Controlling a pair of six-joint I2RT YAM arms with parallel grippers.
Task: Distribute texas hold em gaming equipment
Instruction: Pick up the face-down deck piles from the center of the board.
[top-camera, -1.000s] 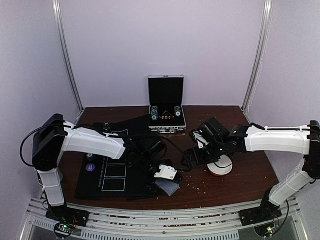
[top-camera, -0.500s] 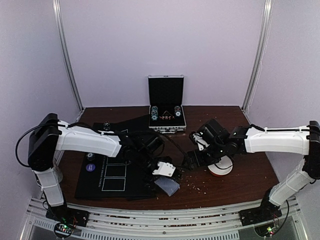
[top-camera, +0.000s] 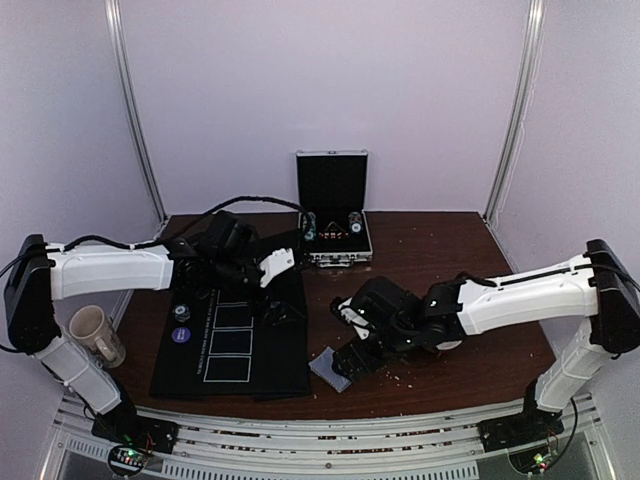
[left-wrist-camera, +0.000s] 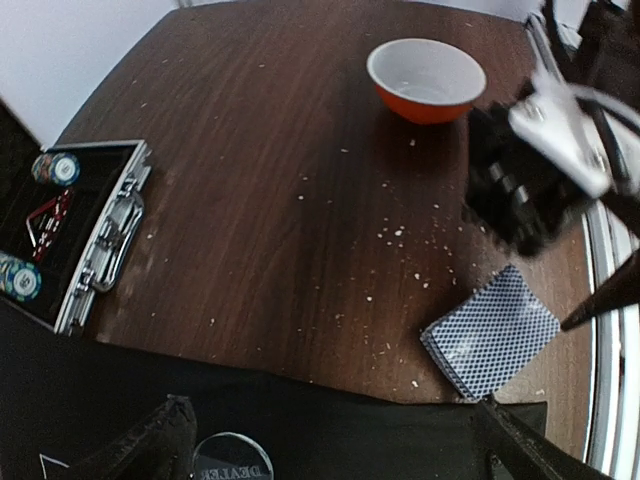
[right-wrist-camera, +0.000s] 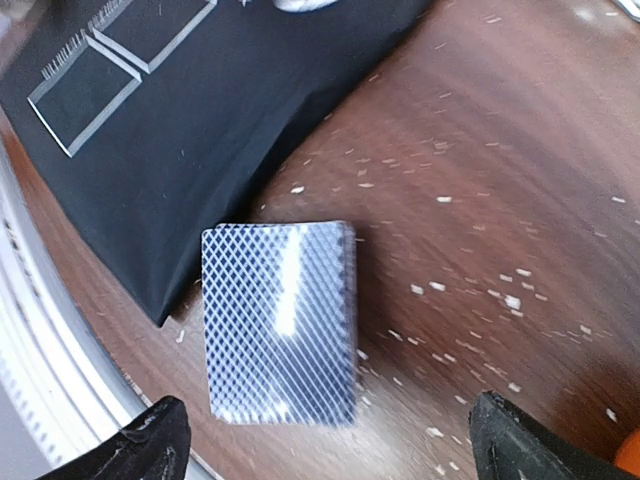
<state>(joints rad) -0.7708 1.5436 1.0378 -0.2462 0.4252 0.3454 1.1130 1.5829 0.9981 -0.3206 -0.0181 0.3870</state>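
While left fingers (top-camera: 279, 262) and right fingers (top-camera: 352, 358) gape wide, empty, one card deck (right-wrist-camera: 280, 320) lies beside one mat (right-wrist-camera: 200, 130).

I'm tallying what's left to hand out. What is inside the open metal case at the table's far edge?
The case holds chip stacks at both ends and a small red item between them; what lies beneath them is covered.

Case (top-camera: 333, 235) standing open at desk (top-camera: 450, 240) rear centre, chips (left-wrist-camera: 55, 168) lying inside. Mat (top-camera: 180, 378) lying on desk's left half, in front of case. Dealer button (left-wrist-camera: 232, 460) resting on mat. Card deck (right-wrist-camera: 282, 320) lying on desk just beside mat's near right corner. Bowl (left-wrist-camera: 425, 105) sitting right of deck. Mug (top-camera: 95, 335) sitting left of mat.
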